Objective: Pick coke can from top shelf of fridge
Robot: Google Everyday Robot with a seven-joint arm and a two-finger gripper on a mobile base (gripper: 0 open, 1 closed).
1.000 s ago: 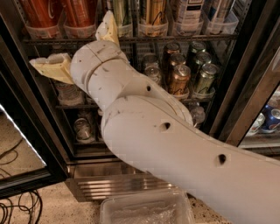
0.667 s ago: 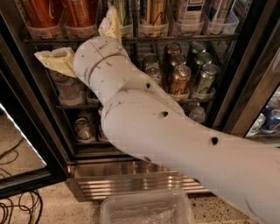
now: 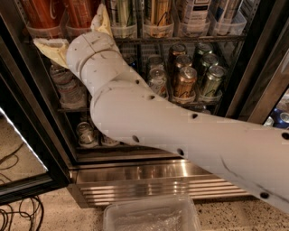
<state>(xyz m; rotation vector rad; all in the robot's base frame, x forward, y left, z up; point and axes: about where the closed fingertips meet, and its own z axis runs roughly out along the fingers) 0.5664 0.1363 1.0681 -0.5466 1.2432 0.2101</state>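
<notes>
Two red coke cans (image 3: 43, 13) (image 3: 81, 12) stand in clear tubs at the left end of the top shelf (image 3: 189, 39), a dark wire rack in the open fridge (image 3: 255, 63). My gripper (image 3: 70, 25) is at the end of the white arm, right in front of these cans. It is open. One cream finger (image 3: 49, 46) points left below the left can. The other finger (image 3: 101, 20) points up beside the right can. It holds nothing. The cans' tops are cut off by the frame's upper edge.
More tubs of cans fill the top shelf to the right. Gold (image 3: 184, 81) and green cans (image 3: 210, 79) stand on the middle rack. The ribbed steel base (image 3: 158, 180), a clear plastic bin (image 3: 151, 215), floor cables (image 3: 18, 216) and the open door (image 3: 27, 158) are below.
The gripper has moved a little up and slightly left, still near the red cans.
</notes>
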